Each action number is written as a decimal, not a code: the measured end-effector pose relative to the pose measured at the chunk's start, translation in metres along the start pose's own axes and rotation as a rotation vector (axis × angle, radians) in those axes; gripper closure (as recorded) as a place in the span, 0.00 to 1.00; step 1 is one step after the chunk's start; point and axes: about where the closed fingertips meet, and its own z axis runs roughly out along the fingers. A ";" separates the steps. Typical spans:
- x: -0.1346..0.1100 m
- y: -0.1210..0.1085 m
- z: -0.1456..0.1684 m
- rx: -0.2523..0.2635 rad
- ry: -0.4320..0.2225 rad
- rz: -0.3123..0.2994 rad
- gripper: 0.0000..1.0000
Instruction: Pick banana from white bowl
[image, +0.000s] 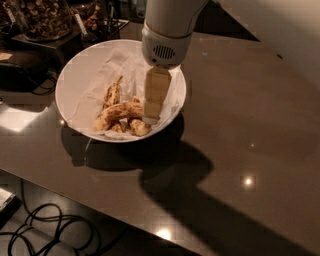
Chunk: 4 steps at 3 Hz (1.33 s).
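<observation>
The white bowl (75, 80) stands on the table at the upper left, lined with crumpled white paper. In it lies the banana (117, 112), long, curved, yellow with brown spots. A slimmer banana (113, 92) with an upturned stem lies behind it, and short stubby pieces (139, 127) lie in front. My gripper (151, 119) reaches down from the white arm into the bowl's right side, its tip hiding the banana's right end.
The brown table (240, 125) stretches to the right and front of the bowl. Jars of snacks and a dark stand (45, 25) crowd the back left. Black cables (45, 230) lie on the floor beyond the table's front edge.
</observation>
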 end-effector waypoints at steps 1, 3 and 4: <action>-0.007 0.003 0.001 0.037 -0.016 -0.042 0.00; -0.023 0.001 0.014 0.066 -0.001 -0.124 0.00; -0.028 -0.002 0.019 0.066 0.014 -0.147 0.13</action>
